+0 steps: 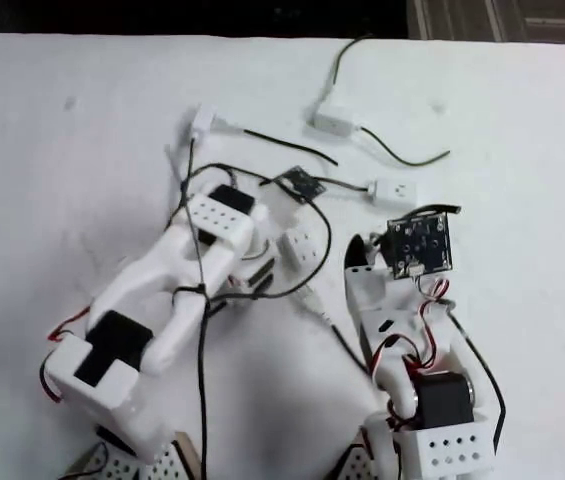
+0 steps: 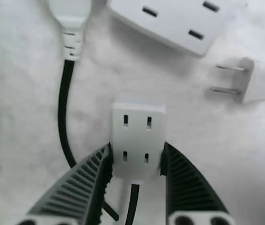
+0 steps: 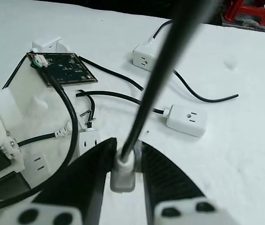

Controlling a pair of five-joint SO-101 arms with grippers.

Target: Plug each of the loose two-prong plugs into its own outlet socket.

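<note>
- Plug (image 3: 122, 174) — white, with a thick black cord (image 3: 162, 65) rising out of it — sits pinched between the dark fingers (image 3: 87, 180) of your right gripper (image 3: 125, 147), which press against both of its sides.
- Your left gripper (image 2: 136, 151) has its ribbed fingers (image 2: 92, 180) clamped on the near end of a small outlet block (image 2: 137, 122). The block lies flat on the white table (image 2: 19, 140) with its slots facing up, and its own lead runs back between the fingers.
- Near that block a loose two-prong plug (image 2: 245, 82) lies on its side, apart from everything, with its prongs aimed at the gap between the held block and the next one out.
- Farther out you have a larger outlet block (image 2: 170, 18), and beside it a white cord end (image 2: 69, 23) trailing a second black cord (image 2: 65, 103).
- Ahead of your right gripper, two single sockets rest on the table — a near socket (image 3: 186, 119) on its lead, and a far socket (image 3: 145, 56) well beyond it.
</note>
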